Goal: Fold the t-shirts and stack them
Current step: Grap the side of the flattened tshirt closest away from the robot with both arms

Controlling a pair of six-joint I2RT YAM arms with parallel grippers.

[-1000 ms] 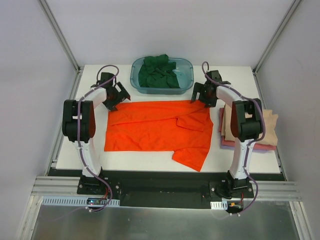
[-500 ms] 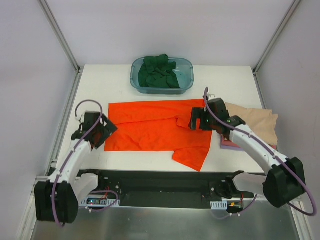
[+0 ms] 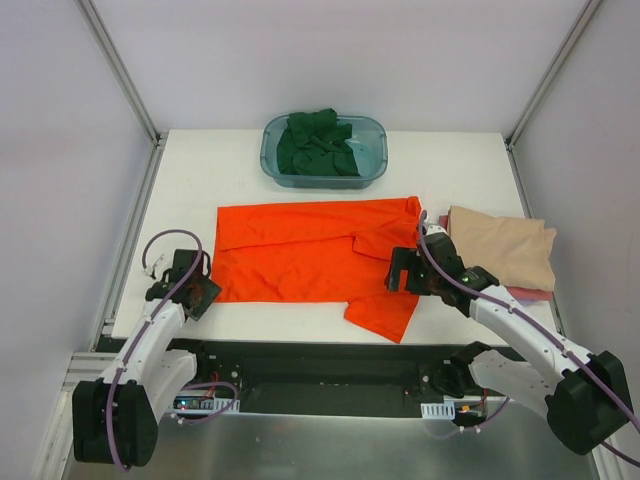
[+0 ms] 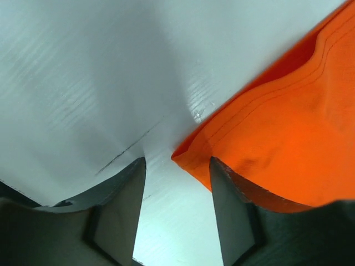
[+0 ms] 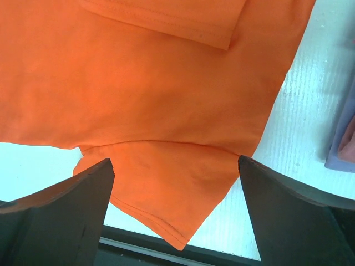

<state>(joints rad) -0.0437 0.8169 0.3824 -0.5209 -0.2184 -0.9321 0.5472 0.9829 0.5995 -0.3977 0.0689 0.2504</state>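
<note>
With left tool [image 4: 177, 166] half-parted astride the near-left corner of the bright orange-red cloth t-shirt [image 3: 300, 255] spread flat on the white surface [image 3: 200, 170], right tool [image 5: 175, 166] gaping wide above its near-right flap, could nip only hem, slip, and drag the fold crooked.

From the t-shirt's far edge, left jaws reached the orange-red t-shirt's [image 3: 300, 255] near-left corner, narrowing; right jaws, its right side.
</note>
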